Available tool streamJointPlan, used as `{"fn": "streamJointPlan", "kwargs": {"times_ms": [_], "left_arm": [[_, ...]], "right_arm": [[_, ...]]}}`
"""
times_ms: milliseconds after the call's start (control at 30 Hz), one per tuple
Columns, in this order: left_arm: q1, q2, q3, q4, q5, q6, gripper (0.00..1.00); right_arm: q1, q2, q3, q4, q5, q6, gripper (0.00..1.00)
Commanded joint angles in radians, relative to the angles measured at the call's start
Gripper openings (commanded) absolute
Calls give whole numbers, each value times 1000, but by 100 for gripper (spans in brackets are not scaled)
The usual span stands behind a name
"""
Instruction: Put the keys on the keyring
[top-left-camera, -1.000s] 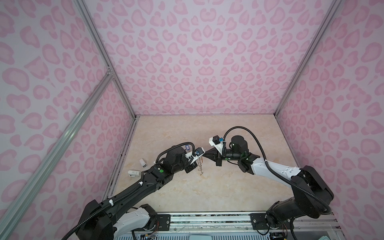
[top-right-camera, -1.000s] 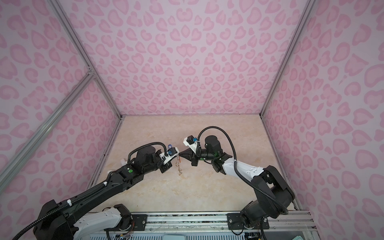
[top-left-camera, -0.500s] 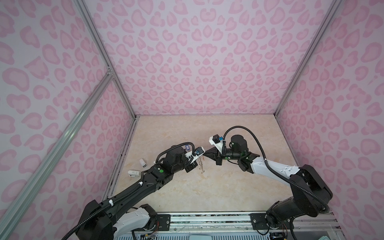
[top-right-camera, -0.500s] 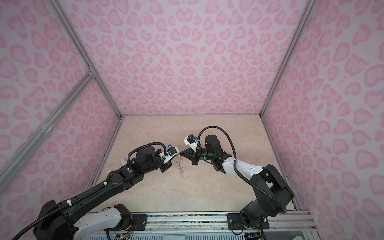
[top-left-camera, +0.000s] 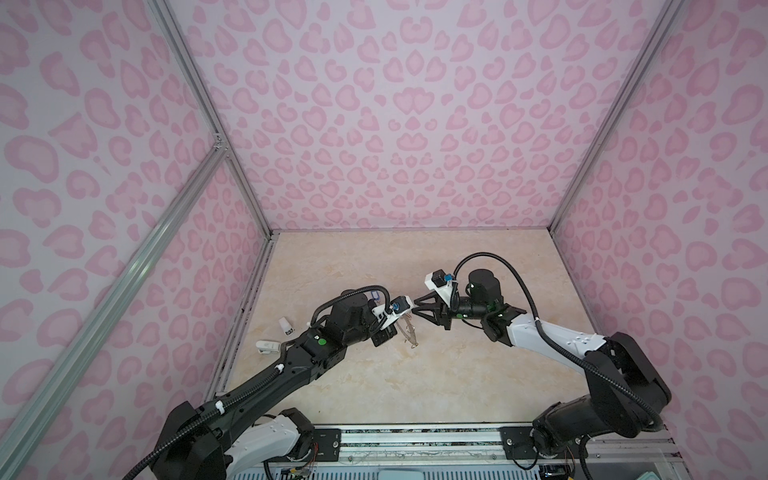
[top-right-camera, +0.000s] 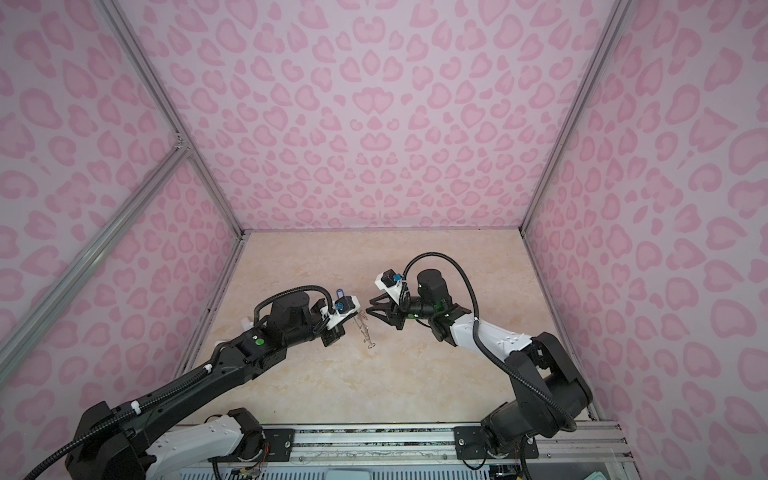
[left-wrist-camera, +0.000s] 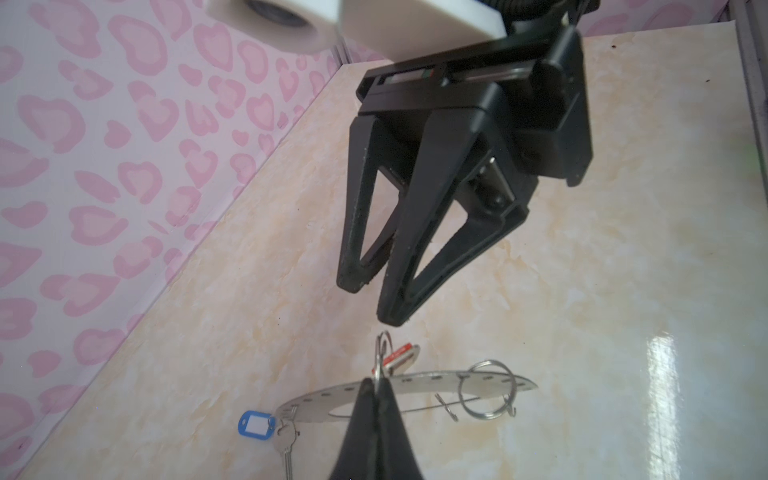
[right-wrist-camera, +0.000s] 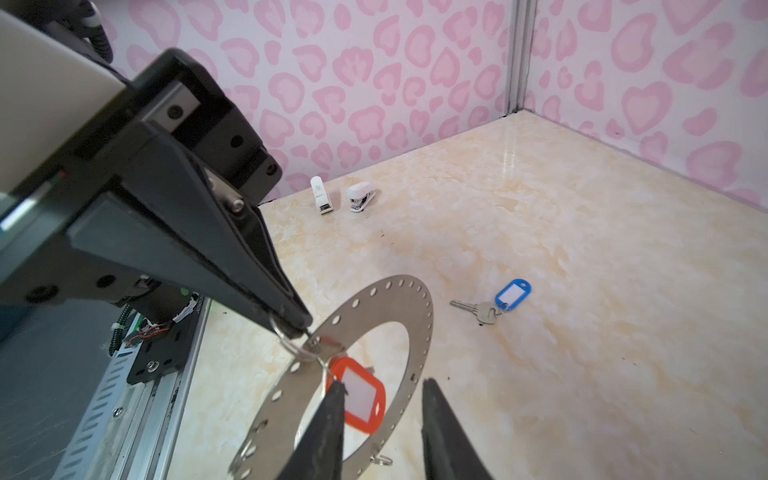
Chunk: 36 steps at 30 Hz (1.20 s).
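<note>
left gripper is clamping the tilted keyring aloft, orange-tagged key seemingly hanging on it; right gripper is standing part-open, empty. next is likely fetching the blue-tagged key lying on the table.

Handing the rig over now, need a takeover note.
Left gripper: jaws shut on the rim of the flat grey metal keyring disc, held tilted above the table.
Right gripper: jaws open, empty, at the orange-red plastic key tag.
Done: that tag seems hung on the disc; confirm.
Left to do: silver key with blue plastic tag lies on the beige table, unattached.
</note>
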Motion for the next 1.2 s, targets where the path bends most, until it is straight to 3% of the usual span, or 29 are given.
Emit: {"fn": "streamJointPlan", "kwargs": {"times_ms": [0,133,467,1167], "left_arm": [[5,7,27,30,80,8,3],[19,8,36,38,157,5,3],[35,24,68,11,287,18,3],[35,28,80,-21,325,35,3]], "right_arm": [[-12,-61,-48,-18,11,-140,38],[-17,-138,-65,-99,18,-248,38],[22,-202,-41,-175,-45,-306,34],[60,-179,-41,-67,-1,-258,12]]}}
